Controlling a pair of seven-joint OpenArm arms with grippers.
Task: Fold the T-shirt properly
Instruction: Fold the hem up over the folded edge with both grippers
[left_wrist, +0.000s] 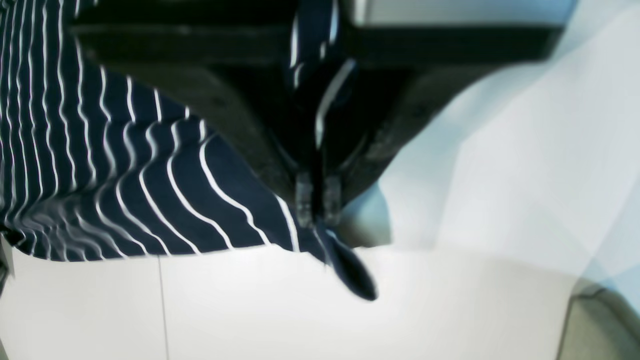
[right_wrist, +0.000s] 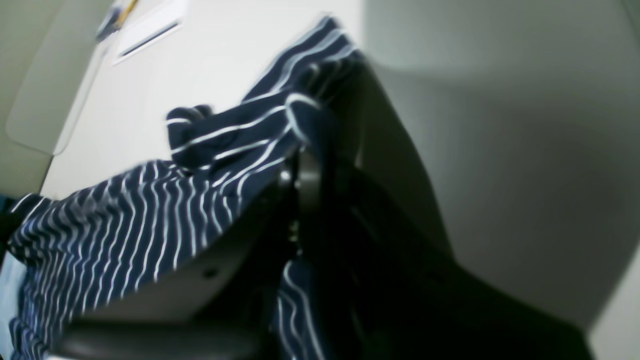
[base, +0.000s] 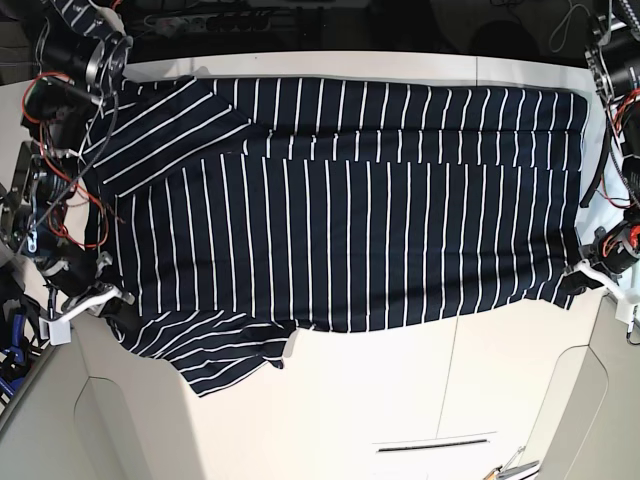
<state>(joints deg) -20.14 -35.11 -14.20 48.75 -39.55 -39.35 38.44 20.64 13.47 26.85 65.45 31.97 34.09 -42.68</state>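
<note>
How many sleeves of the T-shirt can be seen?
2. In the base view, one sleeve lies at the T-shirt's upper left; the other sleeve lies at its lower left, toward the table's near edge.

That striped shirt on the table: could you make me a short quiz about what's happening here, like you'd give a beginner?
1. True or false: the T-shirt is already folded into a small neat square.
2. What is the left gripper shut on? A) a bare table B) a corner of the shirt C) a cable
3. Fill in: in the base view, the right gripper holds the shirt near its short ____.

Key:
1. False; it lies spread wide across the white table.
2. B
3. sleeve
</note>
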